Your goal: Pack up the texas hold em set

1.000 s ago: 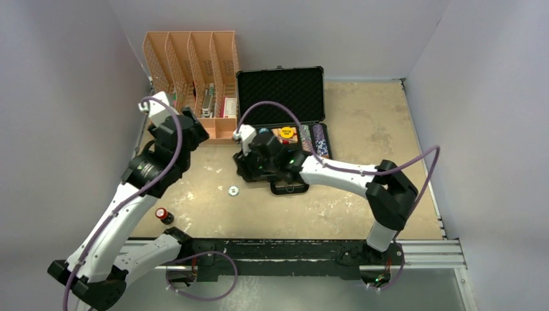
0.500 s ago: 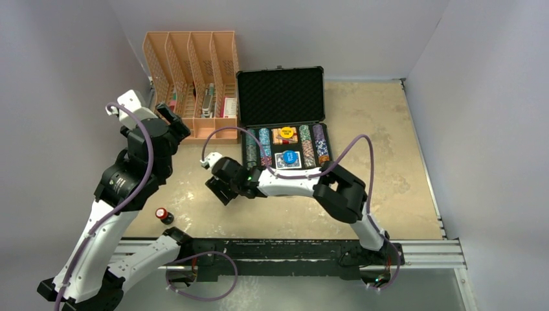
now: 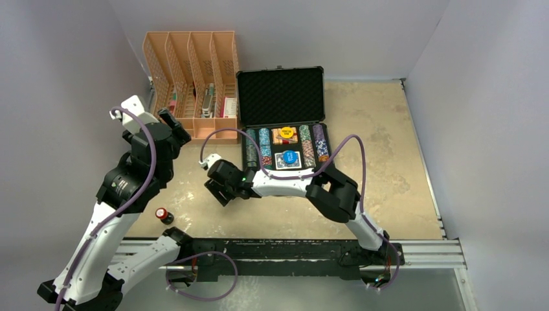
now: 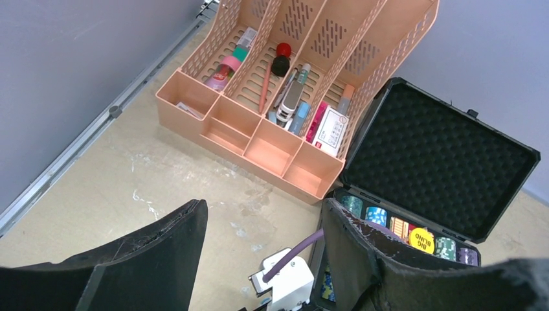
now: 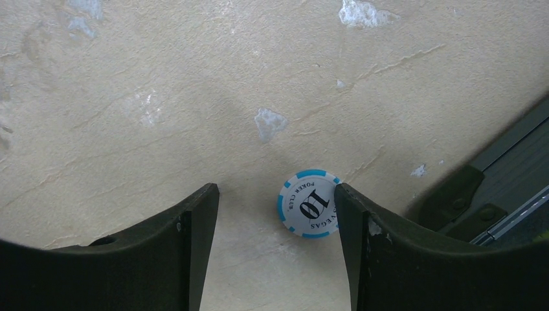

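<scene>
A scuffed beige table (image 3: 382, 129) sits between grey walls. One white-and-blue chip (image 5: 309, 203), printed "10", "POKER CLUB" and "VEGAS", lies flat on it between the spread fingers of the right gripper (image 5: 274, 194). The black case (image 3: 280, 97) stands open, holding four chip rows (image 3: 264, 148) and a yellow disc (image 4: 421, 240) reading "BIG BLIND". The left gripper (image 4: 264, 207) hangs open and empty near the four-slot orange organiser (image 4: 268, 146).
</scene>
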Robot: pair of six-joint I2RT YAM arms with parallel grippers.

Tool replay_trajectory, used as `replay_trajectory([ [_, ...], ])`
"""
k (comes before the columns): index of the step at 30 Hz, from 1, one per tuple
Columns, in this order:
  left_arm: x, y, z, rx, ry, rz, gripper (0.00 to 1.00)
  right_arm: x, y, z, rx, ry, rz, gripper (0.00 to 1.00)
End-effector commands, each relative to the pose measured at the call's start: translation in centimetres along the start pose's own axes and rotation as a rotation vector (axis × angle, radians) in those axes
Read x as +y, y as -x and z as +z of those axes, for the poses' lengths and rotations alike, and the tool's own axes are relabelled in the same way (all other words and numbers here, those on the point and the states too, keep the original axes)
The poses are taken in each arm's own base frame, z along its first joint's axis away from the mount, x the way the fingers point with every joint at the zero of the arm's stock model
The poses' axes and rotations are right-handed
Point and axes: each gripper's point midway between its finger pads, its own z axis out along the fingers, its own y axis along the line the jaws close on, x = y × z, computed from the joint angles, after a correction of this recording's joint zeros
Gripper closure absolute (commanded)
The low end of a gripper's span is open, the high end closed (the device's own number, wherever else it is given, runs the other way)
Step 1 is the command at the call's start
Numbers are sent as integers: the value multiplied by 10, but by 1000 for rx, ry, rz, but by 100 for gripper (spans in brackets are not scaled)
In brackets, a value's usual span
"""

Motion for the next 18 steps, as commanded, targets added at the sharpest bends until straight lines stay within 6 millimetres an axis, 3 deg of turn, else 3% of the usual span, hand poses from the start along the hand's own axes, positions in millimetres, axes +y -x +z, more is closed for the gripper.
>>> replay_trajectory([
  [1, 4, 1, 3, -19, 21, -15, 35, -7, 6, -1, -11, -42, 9, 30],
  [12, 4, -5, 6, -8, 30, -4, 35, -16, 27, -22, -123, -45, 7, 37],
  [18, 3, -6, 7, -6, 28, -5, 35, -20, 10, -9, -71, -76, 15, 35],
])
